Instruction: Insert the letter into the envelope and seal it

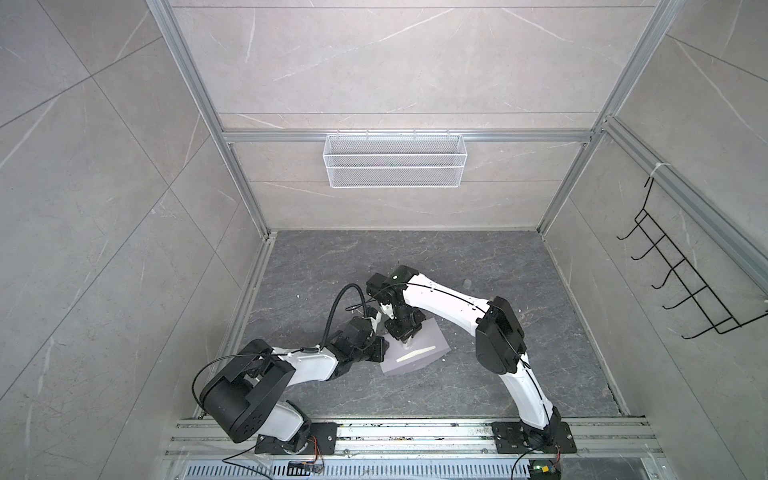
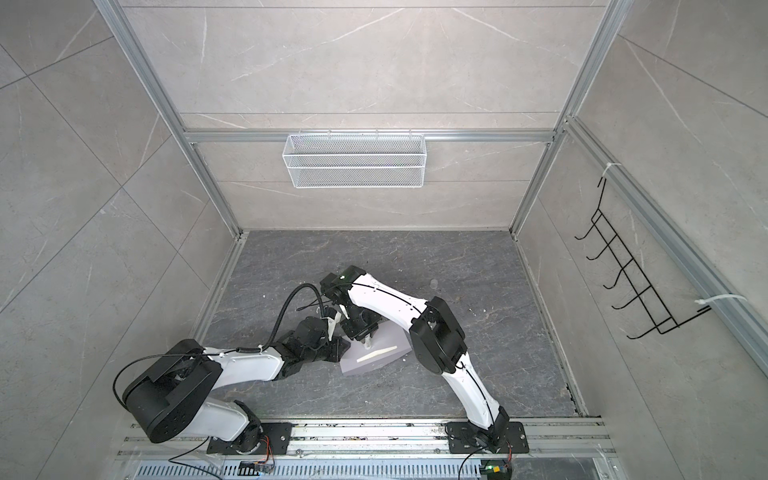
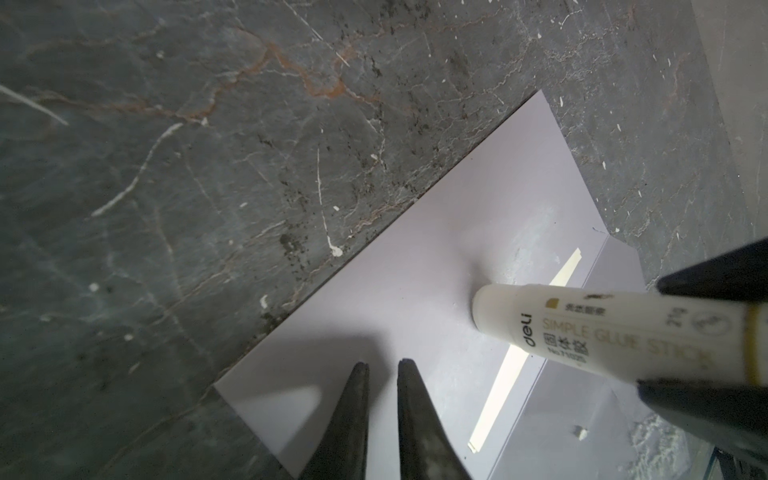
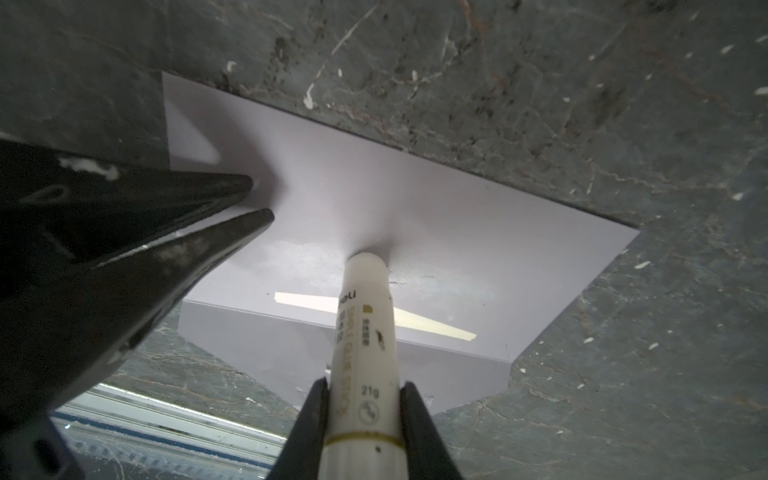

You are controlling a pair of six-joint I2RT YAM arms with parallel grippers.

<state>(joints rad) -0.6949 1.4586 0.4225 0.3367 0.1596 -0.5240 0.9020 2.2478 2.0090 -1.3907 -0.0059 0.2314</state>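
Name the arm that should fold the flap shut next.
Left, probably. The left fingers are empty and rest on the envelope near a corner. The right fingers are clamped on the glue stick, whose tip presses the envelope, so that arm would have to set it down first.

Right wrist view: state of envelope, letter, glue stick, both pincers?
envelope, lying flat, unsealed
letter, hidden but for a cream sliver, likely it
glue stick, tip pressed on envelope
right pincer, shut on glue stick
left pincer, slightly open, empty, tips on envelope
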